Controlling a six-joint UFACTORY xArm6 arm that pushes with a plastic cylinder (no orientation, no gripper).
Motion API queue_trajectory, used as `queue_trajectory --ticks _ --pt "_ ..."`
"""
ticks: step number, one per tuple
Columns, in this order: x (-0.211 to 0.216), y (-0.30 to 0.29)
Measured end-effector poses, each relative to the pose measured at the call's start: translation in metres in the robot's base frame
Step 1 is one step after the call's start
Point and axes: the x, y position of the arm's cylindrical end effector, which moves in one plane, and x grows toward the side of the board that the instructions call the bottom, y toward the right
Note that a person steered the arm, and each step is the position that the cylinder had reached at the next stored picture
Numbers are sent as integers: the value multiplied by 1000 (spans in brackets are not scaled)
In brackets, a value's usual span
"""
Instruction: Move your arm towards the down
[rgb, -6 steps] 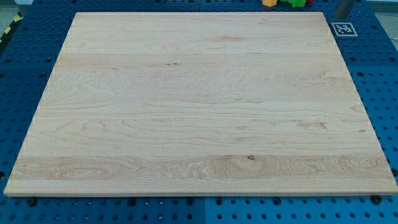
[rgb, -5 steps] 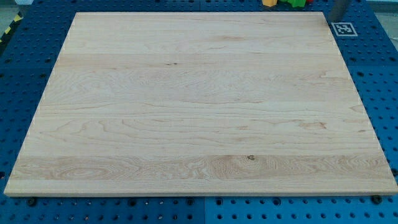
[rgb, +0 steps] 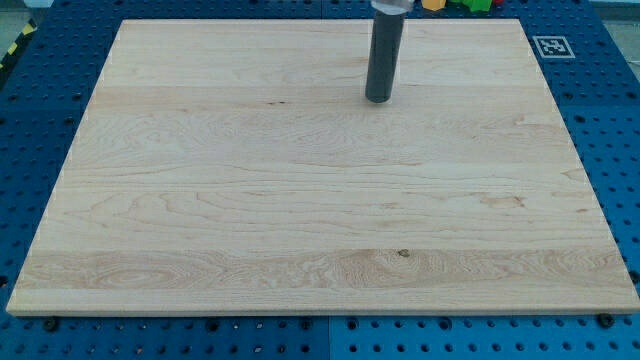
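My dark rod comes down from the view's top, and my tip (rgb: 378, 99) rests on the wooden board (rgb: 200, 200) in its upper middle part. At the view's top edge, just past the board, an orange block (rgb: 433, 4), a green block (rgb: 479, 4) and a sliver of a red block (rgb: 461, 3) show only partly. They lie up and to the right of my tip, well apart from it. Their shapes cannot be made out.
A black-and-white marker tag (rgb: 552, 46) sits beside the board's upper right corner. The board lies on a blue perforated table (rgb: 30, 120).
The rod was at the view's top right corner beside the tag. It has moved left and down onto the board's upper middle. The blocks have not moved.
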Motion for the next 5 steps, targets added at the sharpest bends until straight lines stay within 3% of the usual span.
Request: queue_trajectory --ticks 1,2,3,4,5 --pt "44 -48" --pt "87 -43" --pt "98 5" --pt "50 32" --pt "32 7"
